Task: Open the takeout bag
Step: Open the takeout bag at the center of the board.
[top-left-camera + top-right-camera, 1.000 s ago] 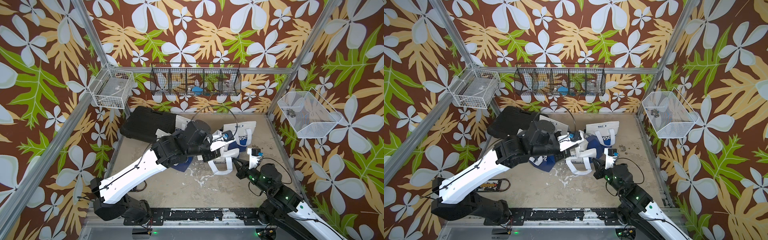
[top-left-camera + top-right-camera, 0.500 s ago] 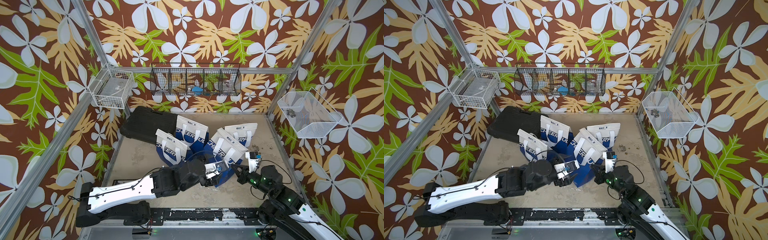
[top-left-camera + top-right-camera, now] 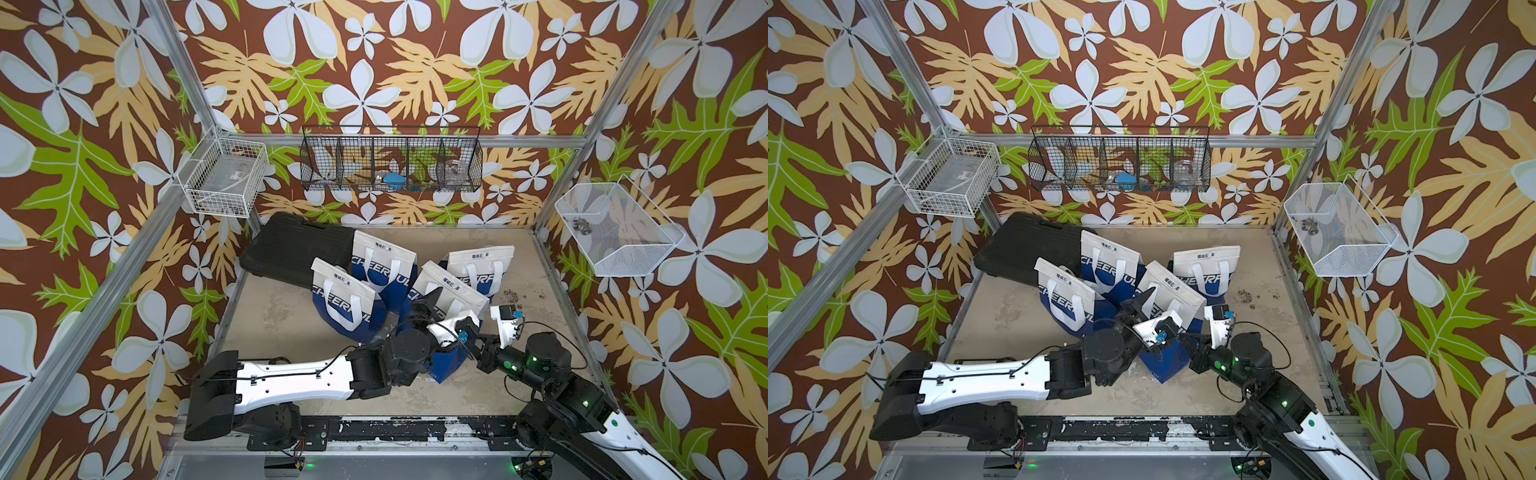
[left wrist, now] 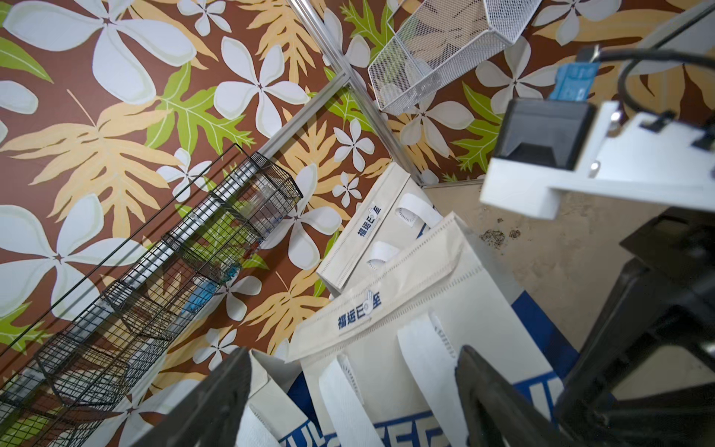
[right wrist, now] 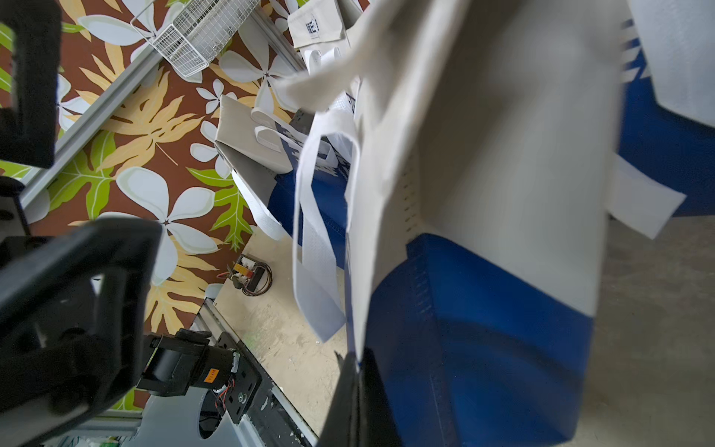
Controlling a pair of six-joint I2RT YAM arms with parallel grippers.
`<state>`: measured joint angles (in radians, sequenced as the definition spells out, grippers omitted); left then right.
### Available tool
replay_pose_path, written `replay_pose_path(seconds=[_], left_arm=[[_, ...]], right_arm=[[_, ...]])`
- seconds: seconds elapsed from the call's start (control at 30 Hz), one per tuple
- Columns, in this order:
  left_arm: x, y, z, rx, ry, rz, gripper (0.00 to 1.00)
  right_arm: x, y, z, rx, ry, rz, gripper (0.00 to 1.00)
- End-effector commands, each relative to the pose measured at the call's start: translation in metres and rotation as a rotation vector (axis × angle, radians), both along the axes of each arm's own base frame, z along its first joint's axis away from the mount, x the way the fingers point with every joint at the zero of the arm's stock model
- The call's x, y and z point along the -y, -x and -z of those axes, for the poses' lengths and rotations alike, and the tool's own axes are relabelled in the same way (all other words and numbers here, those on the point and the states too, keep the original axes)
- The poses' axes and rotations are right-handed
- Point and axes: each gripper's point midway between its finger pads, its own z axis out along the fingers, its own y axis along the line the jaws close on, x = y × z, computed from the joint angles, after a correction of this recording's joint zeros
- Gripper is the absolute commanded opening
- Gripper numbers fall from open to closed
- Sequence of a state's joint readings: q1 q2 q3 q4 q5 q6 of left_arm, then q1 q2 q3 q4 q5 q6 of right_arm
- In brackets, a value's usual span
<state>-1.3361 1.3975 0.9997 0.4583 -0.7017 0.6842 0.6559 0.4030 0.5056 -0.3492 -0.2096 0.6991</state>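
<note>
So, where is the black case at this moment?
In both top views the black case lies at the back left of the table, below the white wire basket, just behind the nearest bag.

**Lettering and labels.** White block capitals on the blue band of the front-left white-and-blue non-woven tote bag [image 3: 343, 293] read CHEER, then UL after a gap. The rear-left white-and-blue tote bag [image 3: 384, 259] shows the same CHEER and UL. On the rear-right white-and-blue tote bag [image 3: 480, 264] the letters RF show.

Each bag's white top band carries a short blue line of Chinese characters beginning 福运, with a small hand emblem. This is clearest in the left wrist view, on the front-right white-and-blue takeout bag [image 4: 387, 309].

An orange sticker [image 5: 212, 375] on a black motor housing [image 5: 174, 363] bears dark characters, possibly YAM.
</note>
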Motion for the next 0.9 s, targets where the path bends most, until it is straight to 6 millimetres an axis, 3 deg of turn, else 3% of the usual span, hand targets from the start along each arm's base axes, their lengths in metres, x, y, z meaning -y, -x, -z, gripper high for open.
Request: replay_pose_path(seconds=[0.0, 0.17, 0.3, 0.47, 0.57, 0.7, 0.87], left_arm=[[0.013, -0.001, -0.018, 0.050, 0.041, 0.036, 0.82], [0.029, 0.005, -0.001, 0.001, -0.037, 0.169, 0.72], [0.027, 0.017, 0.010, -0.015, -0.139, 0.311, 0.72], [0.039, -0.002, 0.032, -0.003, -0.223, 0.262, 0.72], [0.047, 0.000, 0.047, 0.018, -0.277, 0.298, 0.71], [0.047, -0.026, 0.030, 0.021, -0.214, 0.222, 0.71], [0.051, -0.036, 0.021, 0.055, -0.204, 0.211, 0.70]], right_arm=[[-0.001, 0.002, -0.003, 0.017, 0.006, -0.018, 0.00], [0.002, 0.002, -0.004, 0.024, 0.015, -0.009, 0.00], [0.002, 0.002, -0.003, 0.024, 0.019, -0.010, 0.00], [0.000, 0.003, -0.004, 0.026, 0.012, -0.022, 0.00], [0.000, 0.003, -0.003, 0.024, 0.013, -0.018, 0.00], [-0.001, 0.005, 0.001, 0.017, 0.016, -0.030, 0.00], [-0.001, 0.006, 0.006, 0.014, 0.031, -0.041, 0.00]])
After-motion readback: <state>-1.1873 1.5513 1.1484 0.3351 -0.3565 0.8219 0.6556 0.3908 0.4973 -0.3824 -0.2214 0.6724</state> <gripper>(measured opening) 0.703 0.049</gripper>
